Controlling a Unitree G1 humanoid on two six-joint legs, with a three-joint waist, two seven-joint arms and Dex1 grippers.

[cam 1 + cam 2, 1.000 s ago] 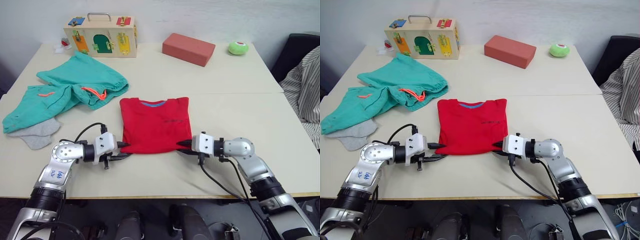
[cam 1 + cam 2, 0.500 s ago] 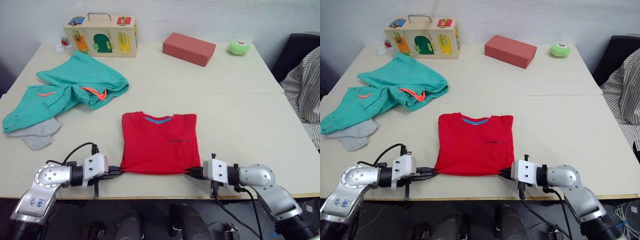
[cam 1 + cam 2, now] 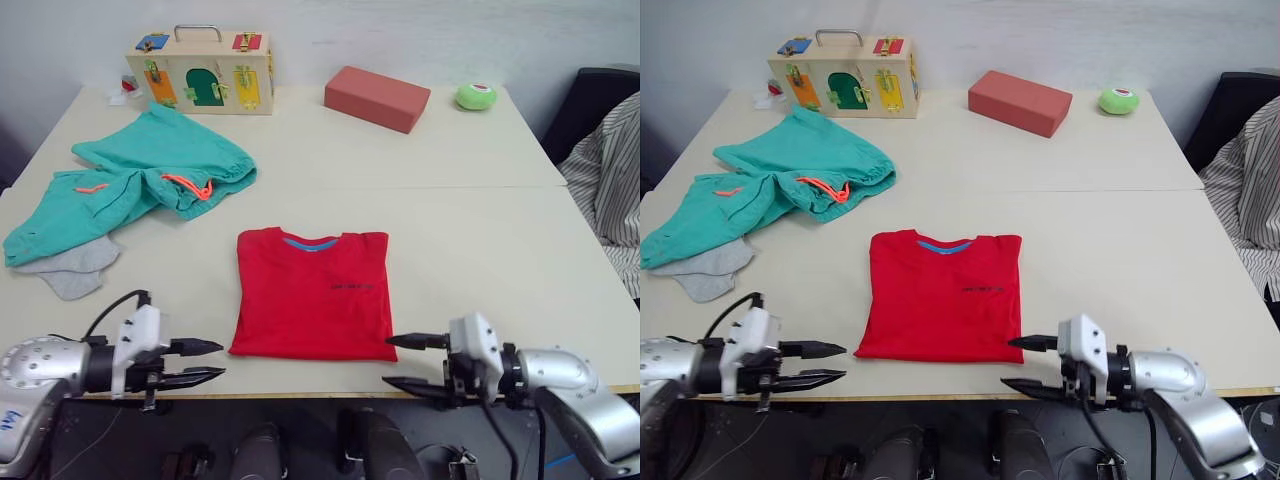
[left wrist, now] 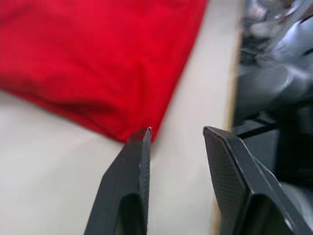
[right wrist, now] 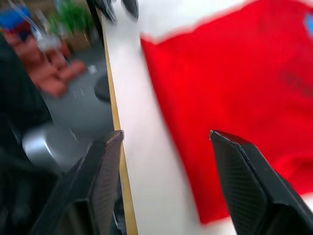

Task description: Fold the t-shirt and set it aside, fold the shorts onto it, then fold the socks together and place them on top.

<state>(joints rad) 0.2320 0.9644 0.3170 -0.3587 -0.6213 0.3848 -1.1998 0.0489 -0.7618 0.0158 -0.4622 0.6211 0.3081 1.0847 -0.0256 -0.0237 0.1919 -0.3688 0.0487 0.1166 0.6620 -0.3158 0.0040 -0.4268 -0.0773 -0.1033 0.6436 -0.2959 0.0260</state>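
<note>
The red t-shirt (image 3: pixel 314 292) lies flat near the table's front edge as a folded rectangle, collar with blue label toward the far side. My left gripper (image 3: pixel 212 361) is open, just off the shirt's near left corner, holding nothing. My right gripper (image 3: pixel 392 361) is open beside the near right corner, also empty. The teal shorts (image 3: pixel 135 180) with an orange drawstring lie crumpled at the far left. Grey socks (image 3: pixel 72 268) stick out from under the shorts' near edge. In the left wrist view the shirt's corner (image 4: pixel 98 63) lies just past my fingertips.
A wooden latch box (image 3: pixel 201 72) stands at the back left, a red brick (image 3: pixel 377 97) at the back centre and a green ball (image 3: pixel 476 96) at the back right. A striped cloth (image 3: pixel 612 190) hangs beyond the table's right side.
Both grippers pulled the shirt's lower edge toward the table front, then opened and let go. They now sit clear of the corners, slightly outward and back.
</note>
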